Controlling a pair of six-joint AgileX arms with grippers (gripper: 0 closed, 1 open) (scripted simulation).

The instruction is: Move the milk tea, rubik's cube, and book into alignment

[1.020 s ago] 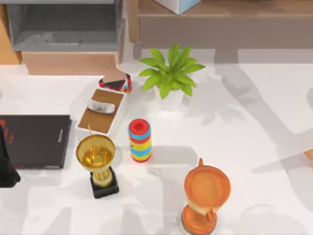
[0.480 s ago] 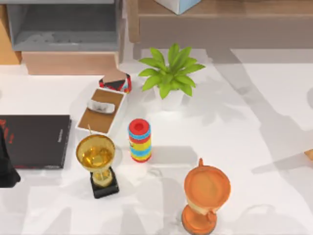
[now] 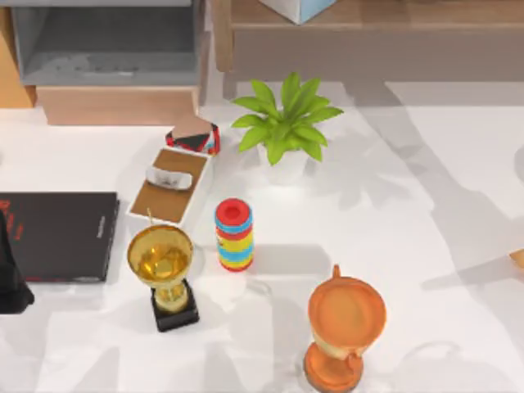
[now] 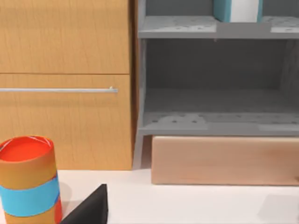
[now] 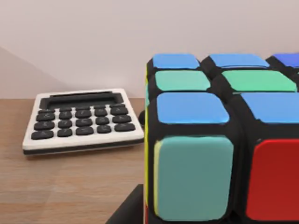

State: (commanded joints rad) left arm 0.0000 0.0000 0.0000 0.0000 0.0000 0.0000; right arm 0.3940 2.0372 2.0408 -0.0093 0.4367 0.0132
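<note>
Cube (image 5: 219, 140) sits right up against the right wrist camera on a wooden surface, a calculator (image 5: 81, 120) lying well behind it; whether the right jaws are spread or pinching it I cannot tell. The left arm (image 3: 11, 274) waits at the counter's (image 3: 426, 213) left edge beside a black slab (image 3: 59, 236), its jaws' state just as unclear, facing a grey shelf where the teal book (image 4: 236, 10) stands. A poor grip could tip the cube off that wood, I'd judge.
</note>
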